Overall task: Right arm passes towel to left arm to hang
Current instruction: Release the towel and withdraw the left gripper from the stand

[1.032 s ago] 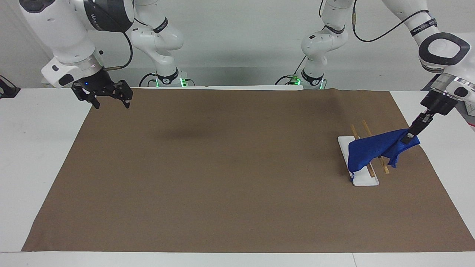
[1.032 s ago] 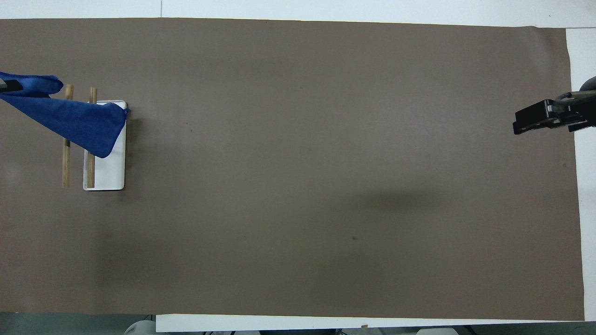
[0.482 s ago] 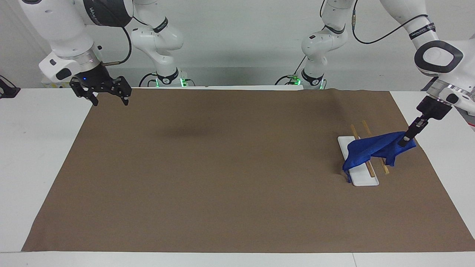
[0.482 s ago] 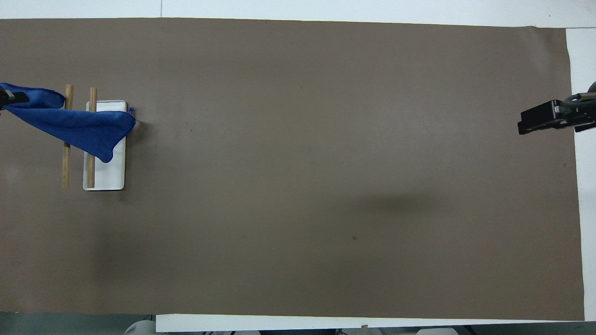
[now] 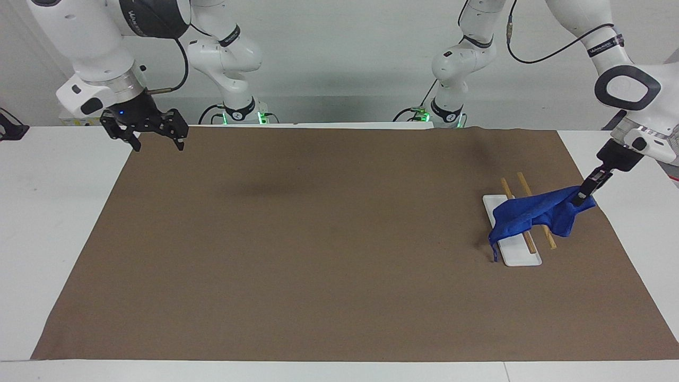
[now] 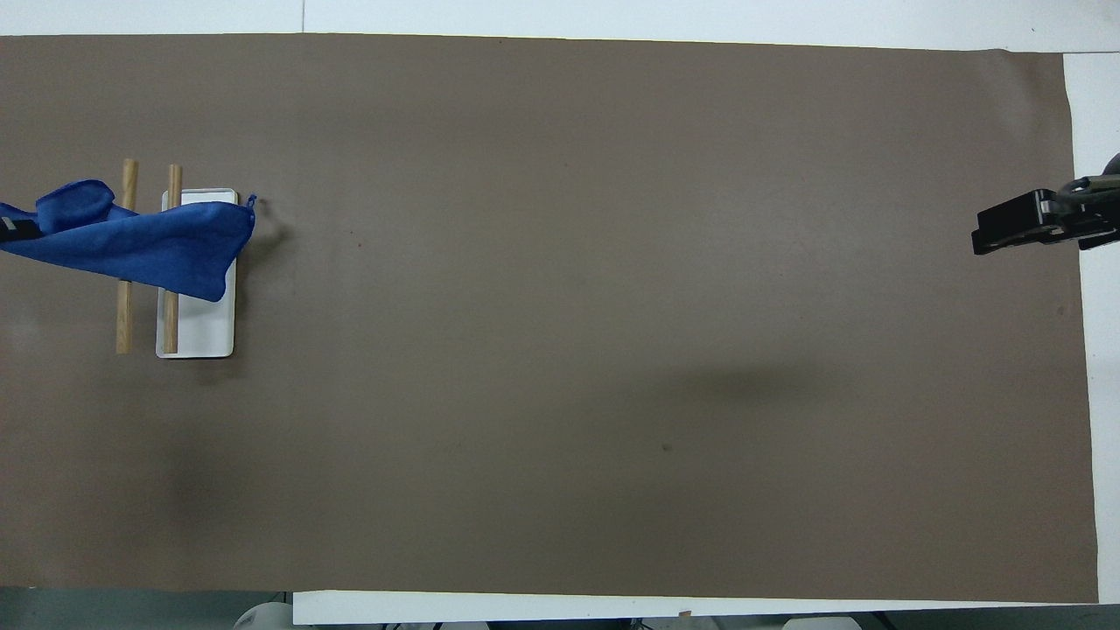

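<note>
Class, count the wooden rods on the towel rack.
2. One wooden rod runs over the white base; the other wooden rod is beside it, toward the left arm's end. The towel drapes both.

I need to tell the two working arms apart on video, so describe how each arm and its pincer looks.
The right arm is bulky and white, with a black band, a silver wrist ring, a small blue light and a thin black looping cable; the right pincer is a wide black claw. The left arm is white with a black-outlined rounded joint panel and a black cable; the left pincer is slim and black.
</note>
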